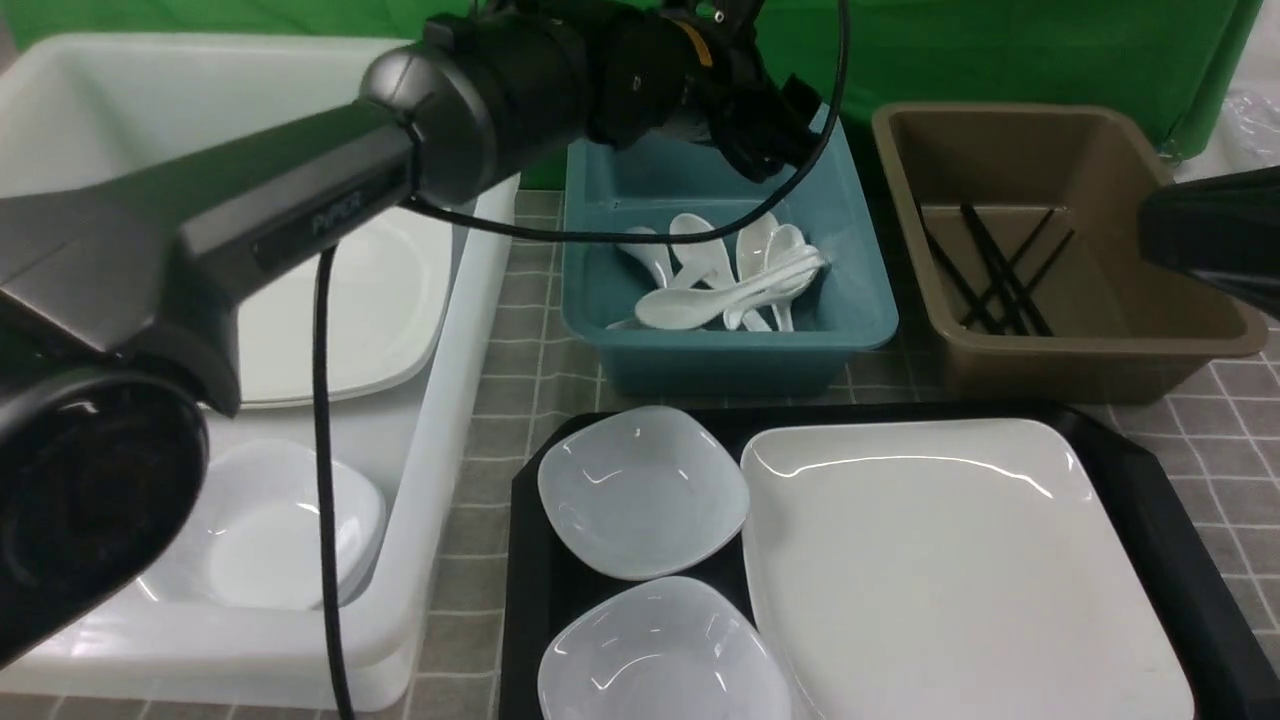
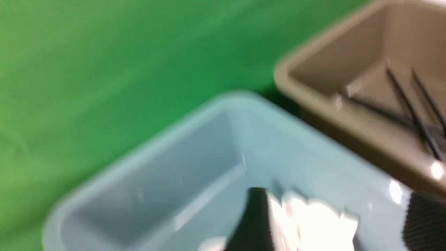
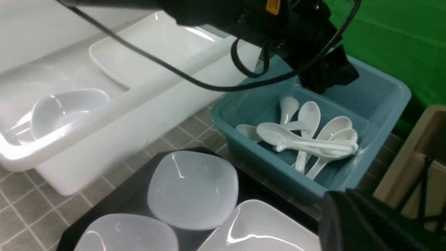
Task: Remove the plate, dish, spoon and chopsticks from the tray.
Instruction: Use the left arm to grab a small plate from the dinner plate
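At the far left stands the white tub (image 1: 460, 420), holding a flat white platter (image 1: 370, 310) and a bowl (image 1: 270, 530). The left arm (image 1: 300, 220) reaches across it to the blue tub (image 1: 850, 330), where the left gripper (image 1: 765, 135) hangs above the far end. In the blurred left wrist view its fingers (image 2: 256, 216) appear well apart, so the jaws look released and grasp nothing. Below them the spoons (image 1: 720, 295) lie heaped on the floor of the blue tub, one lying across the others.

In front of the blue tub sits the tray (image 1: 525, 600). Two dishes (image 1: 640, 490) rest on its left part, one behind the other, just beside the plate (image 1: 950, 560), which fills the tray's right part and overlaps the nearer dish's edge.

To the right of the blue tub is the brown tub (image 1: 1100, 350), with the chopsticks (image 1: 1000, 270) lying crossed on its floor among other black sticks. The right arm (image 1: 1210, 240) enters at the far right, above the brown tub's edge. The right gripper (image 3: 348, 216) shows only as a dark shape; its jaws are clenched, with nothing seen between them.
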Action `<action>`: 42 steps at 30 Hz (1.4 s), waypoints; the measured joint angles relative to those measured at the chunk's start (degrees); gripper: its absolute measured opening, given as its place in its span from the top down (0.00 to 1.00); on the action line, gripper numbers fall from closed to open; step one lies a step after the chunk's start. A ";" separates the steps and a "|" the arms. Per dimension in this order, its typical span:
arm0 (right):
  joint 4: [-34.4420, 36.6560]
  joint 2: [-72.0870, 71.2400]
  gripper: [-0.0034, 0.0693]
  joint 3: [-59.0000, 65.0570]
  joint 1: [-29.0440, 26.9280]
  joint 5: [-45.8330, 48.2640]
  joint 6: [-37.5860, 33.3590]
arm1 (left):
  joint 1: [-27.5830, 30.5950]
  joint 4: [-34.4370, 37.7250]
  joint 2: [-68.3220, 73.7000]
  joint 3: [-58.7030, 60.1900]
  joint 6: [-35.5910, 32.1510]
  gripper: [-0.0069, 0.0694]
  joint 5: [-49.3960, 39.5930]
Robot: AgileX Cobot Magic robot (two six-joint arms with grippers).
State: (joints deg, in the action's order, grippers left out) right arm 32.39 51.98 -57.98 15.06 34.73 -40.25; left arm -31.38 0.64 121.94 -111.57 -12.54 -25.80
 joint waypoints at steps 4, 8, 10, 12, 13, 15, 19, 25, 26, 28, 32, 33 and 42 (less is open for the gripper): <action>0.00 0.00 0.90 0.00 0.00 2.06 0.00 | 0.00 -0.07 -6.05 0.00 4.02 0.22 -19.27; 0.00 0.00 0.90 0.00 0.00 3.05 0.14 | 0.00 -0.17 -12.11 1.10 4.39 0.63 -38.66; 0.04 0.00 0.90 0.00 0.00 3.15 0.14 | -0.05 -0.17 -14.13 3.55 4.39 0.79 -41.61; 0.04 0.00 0.90 0.00 0.00 3.31 0.14 | -0.05 0.59 -16.85 8.79 4.47 0.87 -42.91; 0.04 0.00 0.90 0.00 0.00 3.35 0.14 | -0.05 1.40 -18.07 12.03 4.77 0.89 -43.09; 0.04 0.00 0.90 0.05 0.00 3.35 0.14 | -0.05 3.54 -20.12 18.52 5.01 0.90 -43.52; 0.04 0.00 0.90 0.05 0.00 3.35 0.14 | -0.05 7.49 -21.35 30.12 3.80 0.91 -43.06; 0.04 0.00 0.90 0.10 0.00 3.35 0.19 | -2.10 6.45 -22.68 39.46 2.08 0.76 -33.14; 0.04 0.08 0.90 0.10 0.00 3.35 0.19 | -2.80 5.68 -22.85 39.92 1.95 0.71 -31.90; 0.11 0.22 0.90 0.10 0.00 3.35 0.19 | -3.88 5.06 -22.98 40.27 1.82 0.63 -30.69; 0.11 0.70 0.90 0.48 0.00 3.60 0.67 | -8.12 5.30 -22.04 41.23 0.08 0.34 -27.83; 0.11 0.76 0.90 0.48 0.00 3.68 0.98 | -8.68 5.19 -21.81 41.30 0.04 0.29 -27.24; 0.11 1.69 0.90 0.48 0.00 3.79 2.11 | -9.52 2.98 -20.04 41.43 -0.15 0.20 -23.55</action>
State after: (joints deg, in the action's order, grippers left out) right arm 32.50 53.66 -57.50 15.06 38.51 -38.14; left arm -40.90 3.62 101.90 -70.14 -12.69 -49.35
